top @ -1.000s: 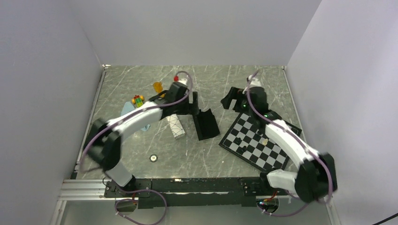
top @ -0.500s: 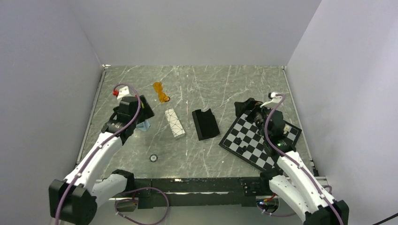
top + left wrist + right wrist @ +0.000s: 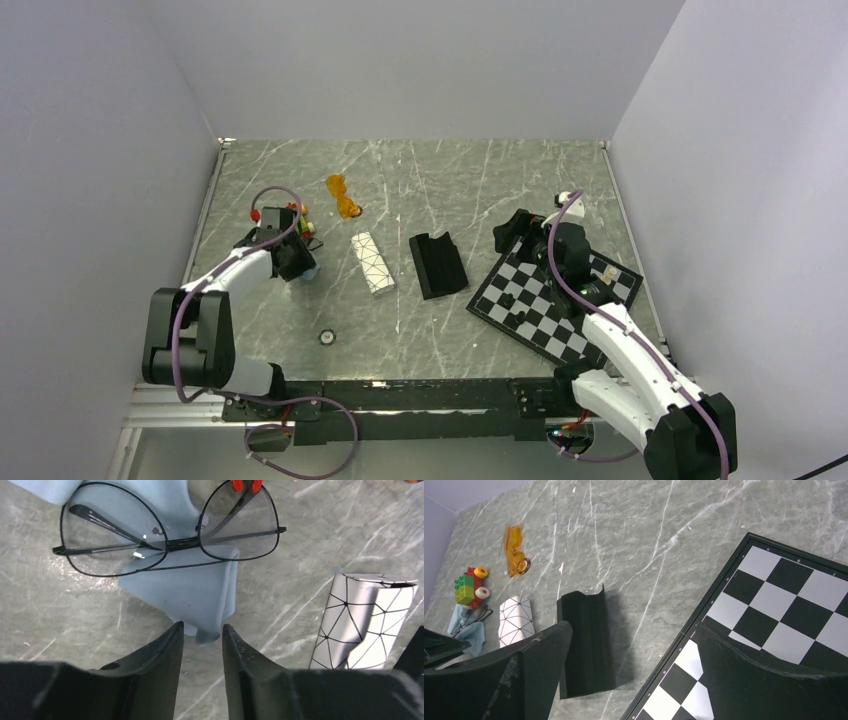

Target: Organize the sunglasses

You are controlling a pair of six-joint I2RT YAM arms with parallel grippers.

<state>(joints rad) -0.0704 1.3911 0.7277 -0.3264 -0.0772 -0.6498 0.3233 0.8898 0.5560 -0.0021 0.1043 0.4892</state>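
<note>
Left wrist view: left hand (image 3: pixel 202 627) is low over the bench (image 3: pixel 75 625), fingers drawn part-way in with a gap showing. A corner of the blue cloth (image 3: pixel 195 587) sits at that gap, no grip evident. Black wire sunglasses (image 3: pixel 172 543) lie folded on the cloth, just past the fingertips, near the white patterned case (image 3: pixel 360 620). Orange tape lies loose further back, apart from both cases. Black case (image 3: pixel 437 265) lies open mid-bench and looks empty. Right hand (image 3: pixel 631 627) is spread wide, holding nothing, over the chessboard (image 3: pixel 784 595) edge. Progress, my read: near zero, the one pair not cased. Pickup and placement remain.
</note>
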